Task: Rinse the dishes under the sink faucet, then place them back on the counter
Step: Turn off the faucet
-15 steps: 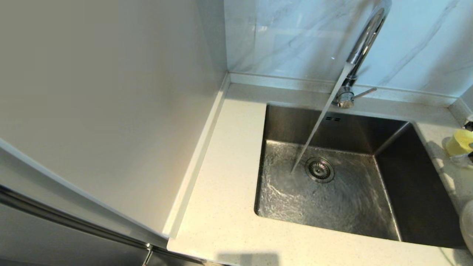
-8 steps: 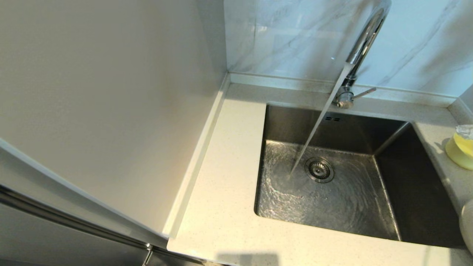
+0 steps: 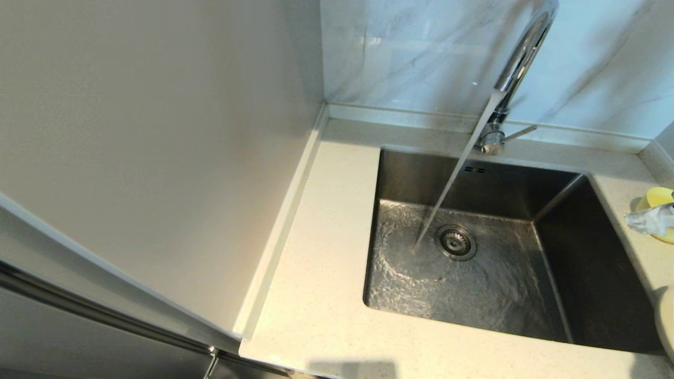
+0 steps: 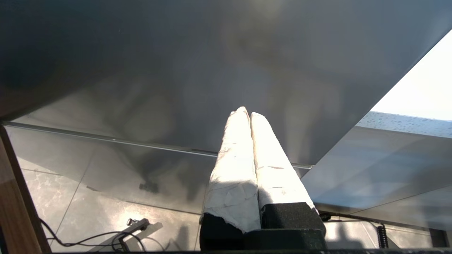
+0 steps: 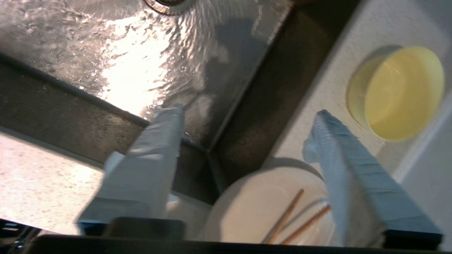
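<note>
Water runs from the chrome faucet (image 3: pixel 518 58) into the steel sink (image 3: pixel 474 263), landing beside the drain. The pale-yellow bowl (image 5: pixel 399 91) stands upright on the counter (image 3: pixel 321 295) right of the sink, also at the head view's right edge as the bowl (image 3: pixel 659 199). The cream plate (image 5: pixel 254 208) lies nearer along that counter, with two brown chopsticks (image 5: pixel 286 215) on it. My right gripper (image 5: pixel 247 113) hovers open over the sink's right rim and the plate, holding nothing; one taped fingertip (image 3: pixel 648 221) shows in front of the bowl. My left gripper (image 4: pixel 247 111) is shut and empty, above counter height.
A tall pale panel (image 3: pixel 158 158) walls off the counter's left side. A marble backsplash (image 3: pixel 410 52) rises behind the faucet. The plate's rim (image 3: pixel 666 321) shows at the head view's right edge. The left gripper faces a grey cabinet front (image 4: pixel 176 70), with floor cables below.
My right gripper has opened and left the bowl standing on the counter. Its finger has swung from behind the bowl to in front of it. Water keeps running.
</note>
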